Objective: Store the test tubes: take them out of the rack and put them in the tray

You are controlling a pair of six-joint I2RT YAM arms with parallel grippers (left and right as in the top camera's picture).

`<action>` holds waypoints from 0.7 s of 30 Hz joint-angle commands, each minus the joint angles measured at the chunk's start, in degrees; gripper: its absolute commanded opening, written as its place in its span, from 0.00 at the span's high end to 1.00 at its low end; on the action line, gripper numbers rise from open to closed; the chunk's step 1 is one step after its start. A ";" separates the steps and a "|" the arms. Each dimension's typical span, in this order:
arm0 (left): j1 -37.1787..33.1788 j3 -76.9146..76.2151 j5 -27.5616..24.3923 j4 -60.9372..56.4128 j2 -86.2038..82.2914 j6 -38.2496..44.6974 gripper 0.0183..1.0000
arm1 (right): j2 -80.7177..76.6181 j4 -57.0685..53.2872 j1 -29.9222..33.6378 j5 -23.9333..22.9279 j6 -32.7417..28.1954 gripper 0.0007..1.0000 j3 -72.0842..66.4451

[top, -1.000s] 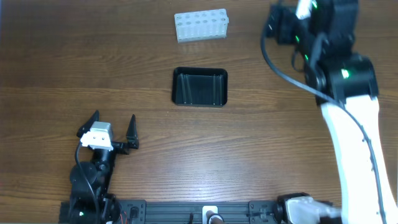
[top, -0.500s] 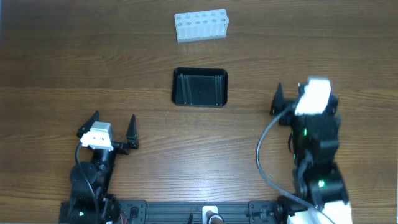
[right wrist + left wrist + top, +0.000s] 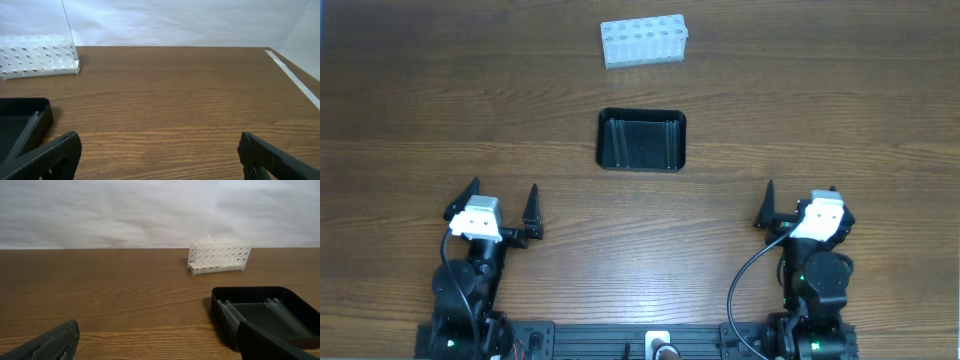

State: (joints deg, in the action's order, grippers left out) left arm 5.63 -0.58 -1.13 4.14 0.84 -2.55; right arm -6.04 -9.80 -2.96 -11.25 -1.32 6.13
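Note:
A white test tube rack (image 3: 643, 42) stands at the far side of the wooden table; whether tubes are in it I cannot tell. In front of it lies the black tray (image 3: 642, 140). The left wrist view shows the rack (image 3: 218, 256) and clear tubes (image 3: 282, 316) lying in the tray (image 3: 222, 311). My left gripper (image 3: 503, 205) is open well above the table near the front left, far from both. At the front right my right gripper (image 3: 798, 205) is open and holds nothing. The right wrist view has the rack (image 3: 39, 61) and a tray corner (image 3: 30, 114) ahead of the open right gripper (image 3: 160, 165).
Bare wood stretches between the grippers and the tray. A pale strip (image 3: 292, 75) marks the table's right edge. A white wall (image 3: 125, 210) rises behind the rack.
My right arm has pulled back from high at the far right, beside the rack, down to the front right of the table. The left arm has kept still.

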 commanded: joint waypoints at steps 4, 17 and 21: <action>-0.28 0.24 -0.57 0.22 -0.31 0.63 0.00 | 3.93 2.82 0.42 2.69 -0.07 0.01 -4.11; -0.28 0.24 -0.57 0.22 -0.31 0.63 0.00 | 3.96 6.64 0.92 2.58 -1.49 0.01 -5.88; -0.28 0.24 -0.57 0.22 -0.31 0.63 0.00 | 3.96 6.58 1.31 2.64 -1.73 0.01 -5.88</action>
State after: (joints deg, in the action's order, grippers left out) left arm 5.63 -0.58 -1.13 4.14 0.84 -2.57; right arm -2.76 -3.38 -2.35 -9.30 -2.17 0.84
